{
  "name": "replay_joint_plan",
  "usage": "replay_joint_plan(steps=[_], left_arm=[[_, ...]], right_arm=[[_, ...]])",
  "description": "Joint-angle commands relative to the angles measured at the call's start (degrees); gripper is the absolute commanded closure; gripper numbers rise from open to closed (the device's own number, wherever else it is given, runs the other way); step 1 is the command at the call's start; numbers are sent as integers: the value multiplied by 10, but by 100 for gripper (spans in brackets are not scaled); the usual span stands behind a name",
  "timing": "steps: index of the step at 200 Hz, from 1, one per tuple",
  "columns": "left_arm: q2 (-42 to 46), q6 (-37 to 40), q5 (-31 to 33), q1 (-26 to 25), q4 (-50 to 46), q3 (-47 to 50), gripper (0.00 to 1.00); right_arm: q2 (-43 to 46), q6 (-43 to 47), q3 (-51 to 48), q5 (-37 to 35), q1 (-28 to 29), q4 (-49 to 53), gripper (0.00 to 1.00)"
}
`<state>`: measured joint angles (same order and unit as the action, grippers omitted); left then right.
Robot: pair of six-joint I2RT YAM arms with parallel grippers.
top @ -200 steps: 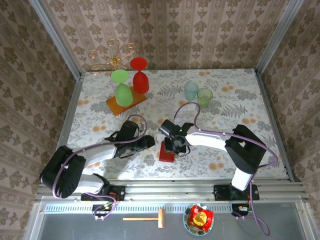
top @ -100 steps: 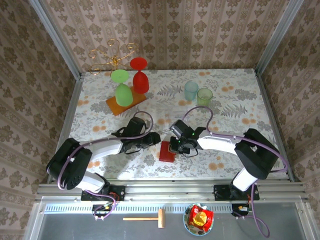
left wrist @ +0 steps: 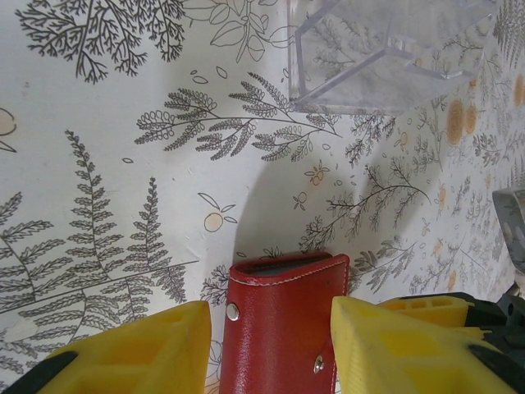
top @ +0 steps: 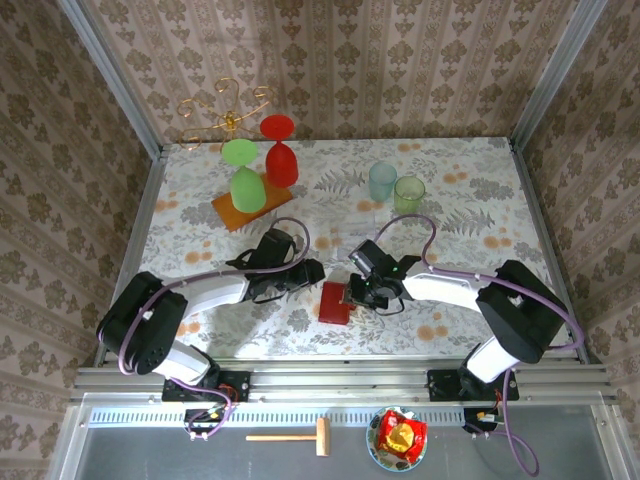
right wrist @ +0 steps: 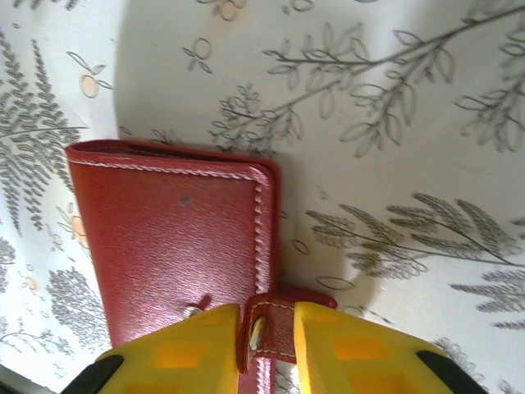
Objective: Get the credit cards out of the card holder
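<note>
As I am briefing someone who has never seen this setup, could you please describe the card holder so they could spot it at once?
On the fern-patterned table, look near the front edge where the two arms meet. The card holder lies flat there: a small red wallet-like case with white stitching, unlike the tall red wine glass at the back.

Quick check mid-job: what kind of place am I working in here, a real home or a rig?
Most likely a staged lab cell dressed as a home: wallpapered panels set in an aluminium frame, a leaf-print tablecloth, and two robot arms bolted to a metal rail.
</note>
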<state>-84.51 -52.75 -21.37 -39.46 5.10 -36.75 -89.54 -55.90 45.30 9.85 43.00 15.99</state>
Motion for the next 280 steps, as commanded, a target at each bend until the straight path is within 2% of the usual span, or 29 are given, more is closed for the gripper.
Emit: replay_joint_plan(steps=[1,47,114,141,221,280], left_arm=[[-6,3,0,-4,-18,-13,57],[-6,6,-1,-3,-16,-8,57],[5,15,4,5,-16,-5,57],[18,21,7,14,-20,-1,57],[70,36,5,45,-42,16,57],[123,44,-1,69,-56,45,57]], right_arm=[[16,5,11,-34,-2,65,75],[14,2,13,-38,-2,78,76],[50,7,21,-43,-2,84,91],[74,11,29,-41,-2,85,94],[94,31,104,-35,19,125,97],[65,10,143,-22,46,117,97]])
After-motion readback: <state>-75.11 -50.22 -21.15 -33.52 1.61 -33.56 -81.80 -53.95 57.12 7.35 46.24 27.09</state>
